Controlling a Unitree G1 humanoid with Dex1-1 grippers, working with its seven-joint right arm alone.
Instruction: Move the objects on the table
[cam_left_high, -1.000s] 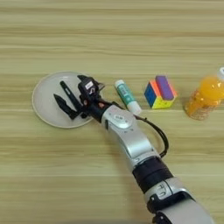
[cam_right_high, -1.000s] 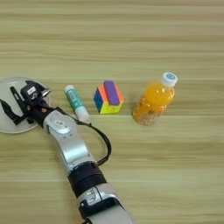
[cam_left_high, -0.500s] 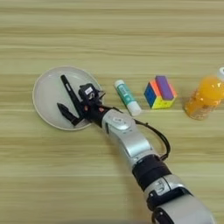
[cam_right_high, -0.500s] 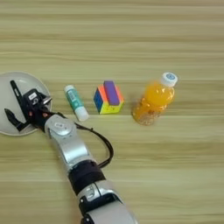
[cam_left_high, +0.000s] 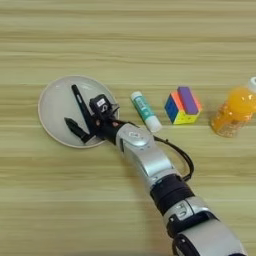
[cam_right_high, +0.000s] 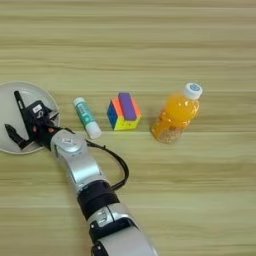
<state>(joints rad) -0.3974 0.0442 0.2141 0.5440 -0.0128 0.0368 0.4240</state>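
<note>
Left eye view: the right gripper (cam_left_high: 82, 120) sits over the pale plate (cam_left_high: 52, 107), fingers now spread wide. The black marker pen (cam_left_high: 80, 104), already loose a second ago, lies on the plate between the open fingers, which are starting to close to pick it up.

Right eye view: the teal tube (cam_right_high: 86, 117), the multicoloured cube (cam_right_high: 123, 111) and the orange juice bottle (cam_right_high: 176, 120) stay untouched on the table (cam_right_high: 150, 45).
</note>
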